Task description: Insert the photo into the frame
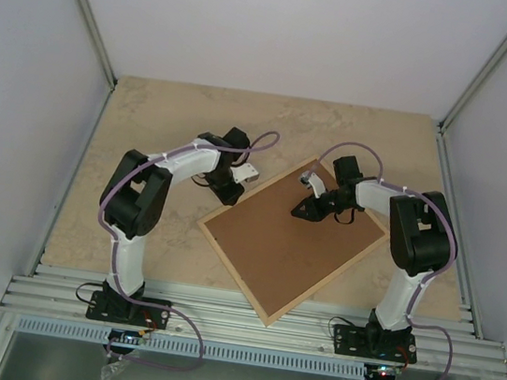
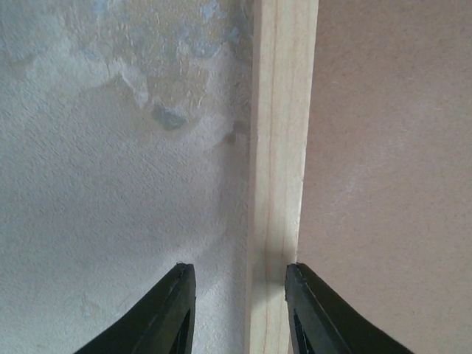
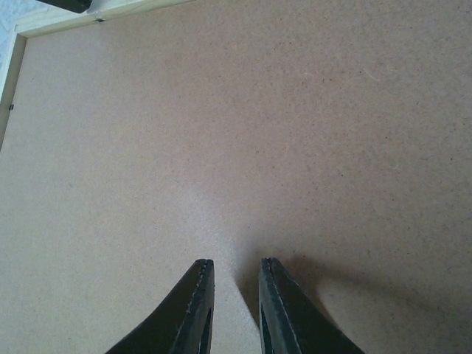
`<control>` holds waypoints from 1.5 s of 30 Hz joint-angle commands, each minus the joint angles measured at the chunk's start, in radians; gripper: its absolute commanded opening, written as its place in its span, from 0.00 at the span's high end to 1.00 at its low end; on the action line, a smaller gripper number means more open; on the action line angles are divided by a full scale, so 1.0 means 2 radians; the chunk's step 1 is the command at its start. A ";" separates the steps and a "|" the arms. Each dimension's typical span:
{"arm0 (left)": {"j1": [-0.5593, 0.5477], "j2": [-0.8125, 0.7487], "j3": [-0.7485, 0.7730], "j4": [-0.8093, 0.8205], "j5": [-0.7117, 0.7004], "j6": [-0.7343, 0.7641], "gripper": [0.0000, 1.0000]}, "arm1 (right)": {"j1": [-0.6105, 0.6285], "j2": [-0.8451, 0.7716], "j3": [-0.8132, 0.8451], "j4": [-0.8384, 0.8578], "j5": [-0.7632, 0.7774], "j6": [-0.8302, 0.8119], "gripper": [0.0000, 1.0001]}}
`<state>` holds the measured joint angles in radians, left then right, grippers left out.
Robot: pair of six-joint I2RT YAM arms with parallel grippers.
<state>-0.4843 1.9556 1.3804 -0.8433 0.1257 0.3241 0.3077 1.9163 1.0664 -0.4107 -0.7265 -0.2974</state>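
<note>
The frame lies flat on the table, between the two arms and turned so that one corner points to the near edge. Its back faces up, and the brown backing panel fills the space inside the light wooden slats. The left gripper is positioned at the far-left slat. In the left wrist view, its fingers straddle that slat with a gap on the table side, so nothing is clamped. The right gripper is positioned over the backing panel near the far corner. Its fingers are narrowly parted and hold nothing. Whether the tips touch the panel cannot be determined.
</note>
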 commanded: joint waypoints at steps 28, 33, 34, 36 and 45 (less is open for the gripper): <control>-0.005 -0.001 -0.002 0.003 -0.005 -0.014 0.68 | -0.005 0.021 -0.011 0.006 0.056 0.003 0.80; -0.004 0.002 0.002 0.001 0.000 -0.015 0.69 | -0.005 0.020 -0.012 0.006 0.055 0.004 0.80; -0.003 0.002 0.001 0.000 0.000 -0.017 0.69 | -0.005 0.020 -0.012 0.006 0.055 0.003 0.80; -0.001 0.002 0.001 0.001 0.004 -0.017 0.69 | -0.005 0.019 -0.012 0.007 0.056 0.003 0.80; 0.001 0.012 -0.001 0.004 -0.010 -0.023 0.72 | -0.005 0.021 -0.011 0.008 0.055 0.004 0.80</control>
<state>-0.4904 1.9591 1.3621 -0.8356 0.1329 0.2939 0.3077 1.9163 1.0664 -0.4103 -0.7265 -0.2939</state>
